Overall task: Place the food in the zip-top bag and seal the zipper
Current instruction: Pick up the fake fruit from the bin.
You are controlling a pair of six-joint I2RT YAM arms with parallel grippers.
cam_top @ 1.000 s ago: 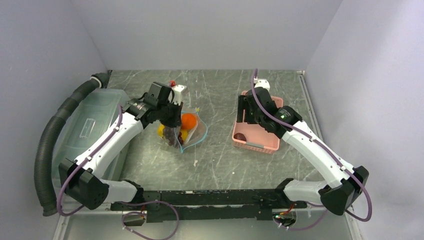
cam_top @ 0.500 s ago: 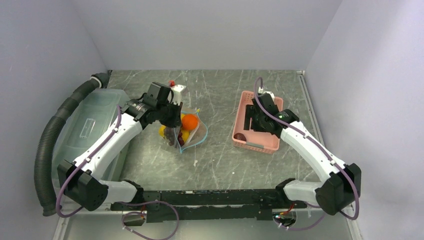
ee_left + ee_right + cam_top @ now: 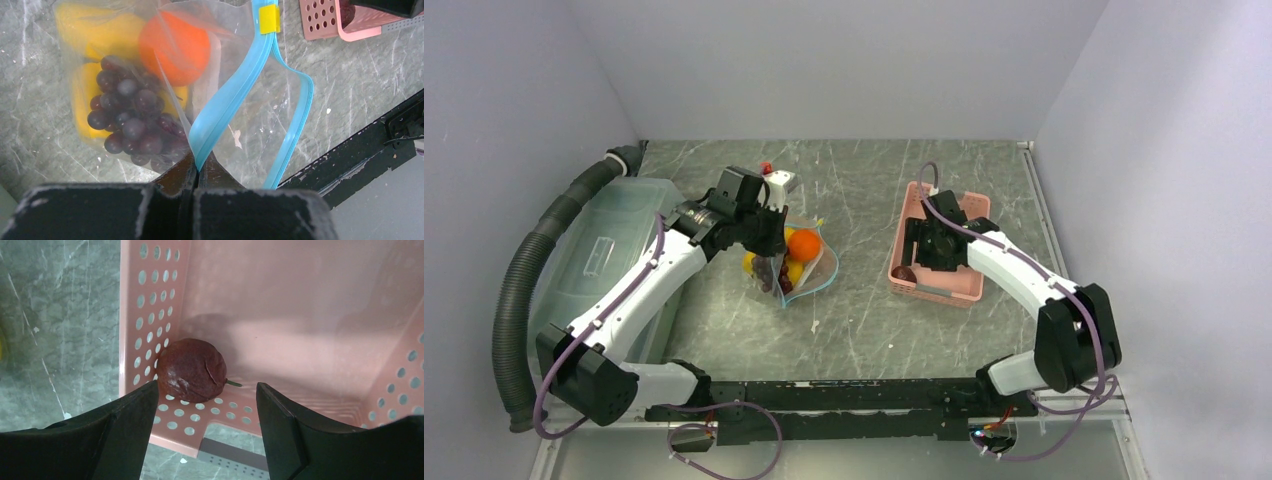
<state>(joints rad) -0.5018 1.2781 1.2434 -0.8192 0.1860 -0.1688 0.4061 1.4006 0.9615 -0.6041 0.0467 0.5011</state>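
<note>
The clear zip-top bag lies left of centre, its mouth gaping. Inside it are an orange ball, a purple grape bunch and yellow pieces. My left gripper is shut on the teal-blue zipper at one end; a yellow slider sits at the far end. My right gripper hangs open over the near-left corner of the pink basket. A wrinkled dark red-brown round fruit rests there, just ahead of the left finger, untouched.
A translucent lidded bin and a black corrugated hose fill the left side. A small white-and-red part shows on my left gripper's wrist. The pink basket stands right of centre. A black rail runs along the near edge.
My right gripper has moved from the basket's middle toward its near-left corner and lower, above the dark fruit. The left gripper and bag have stayed put.
</note>
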